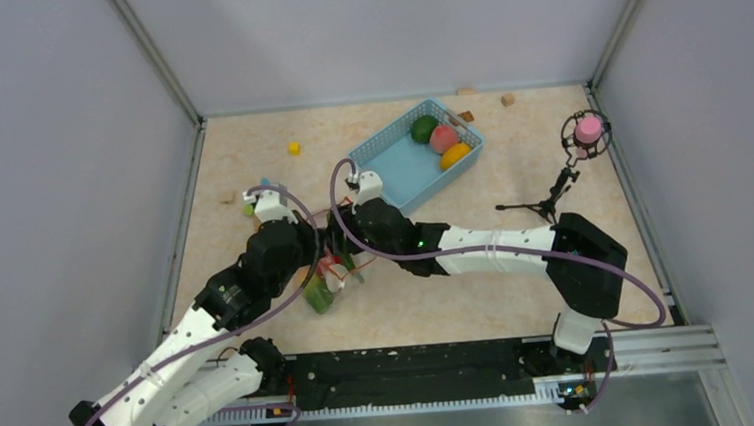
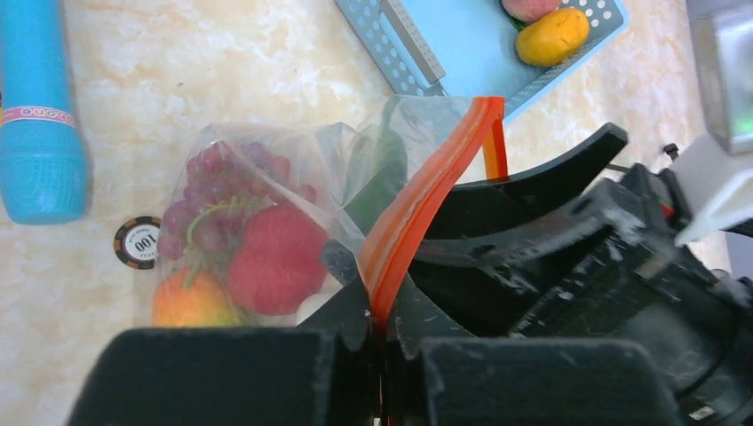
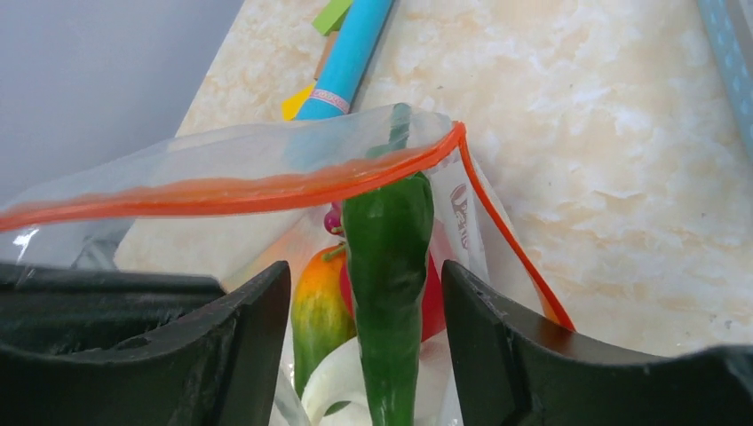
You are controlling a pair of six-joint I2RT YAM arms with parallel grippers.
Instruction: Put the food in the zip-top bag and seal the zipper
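The zip-top bag (image 2: 266,177) lies at the table's middle-left, also in the top view (image 1: 321,295). It holds purple grapes (image 2: 213,191), a red tomato (image 2: 277,257), an orange-yellow fruit (image 2: 186,302) and a long green chili (image 3: 386,266). My left gripper (image 2: 384,324) is shut on the orange-red zipper (image 2: 426,191) strip at one end of the bag's mouth. My right gripper (image 3: 366,337) is open at the bag's mouth, with the chili between its fingers and gaps on both sides. The zipper (image 3: 266,189) arches open above it. A green pepper (image 1: 424,128), a peach (image 1: 443,138) and a mango (image 1: 455,154) lie in the basket.
The light-blue mesh basket (image 1: 400,166) stands behind the grippers. A long light-blue stick (image 2: 40,115) and a round chip (image 2: 139,241) lie left of the bag. A small yellow block (image 1: 293,148) lies at the back left. A pink-topped stand (image 1: 586,130) stands at the back right.
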